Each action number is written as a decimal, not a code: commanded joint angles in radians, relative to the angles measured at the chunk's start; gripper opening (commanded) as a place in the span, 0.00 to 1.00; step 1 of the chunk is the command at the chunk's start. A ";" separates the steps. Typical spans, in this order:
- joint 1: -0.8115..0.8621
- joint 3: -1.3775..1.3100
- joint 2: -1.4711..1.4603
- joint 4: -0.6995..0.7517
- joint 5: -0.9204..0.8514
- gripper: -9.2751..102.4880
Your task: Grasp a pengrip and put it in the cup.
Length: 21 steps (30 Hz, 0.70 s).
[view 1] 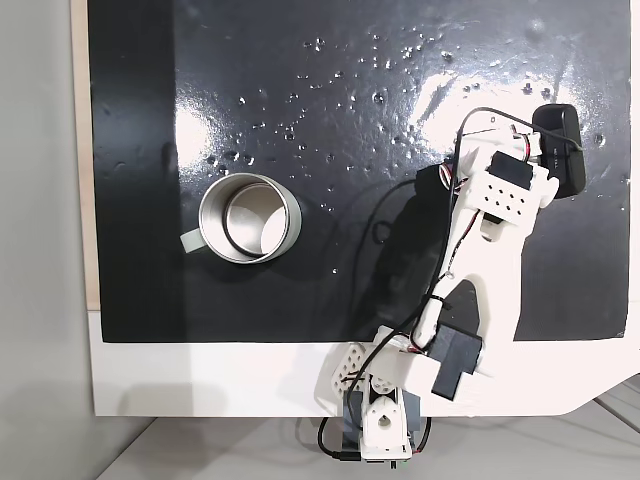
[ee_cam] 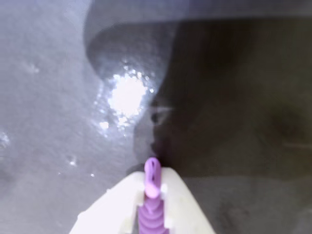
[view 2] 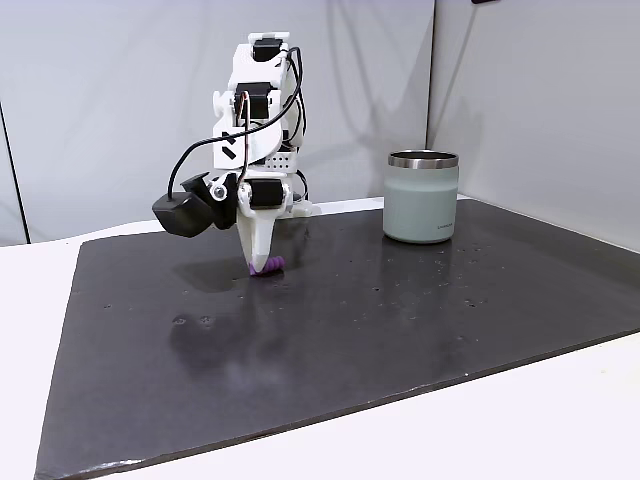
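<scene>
in the wrist view the white gripper (ee_cam: 152, 187) is clamped on the purple ribbed pengrip (ee_cam: 152, 204), which in a fixed view sits at the fingertips touching the black mat (view 2: 400, 320), well apart from the upright metal cup (view 2: 421, 197).

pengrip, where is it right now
The pengrip sits at the gripper tip, low on the black mat, left of the cup in the side fixed view; the wrist view shows it between the white fingers.
</scene>
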 commanded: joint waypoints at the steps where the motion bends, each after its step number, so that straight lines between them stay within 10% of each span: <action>1: 0.009 -0.069 0.054 0.037 0.009 0.11; 21: -0.508 -0.347 0.483 0.540 0.425 0.11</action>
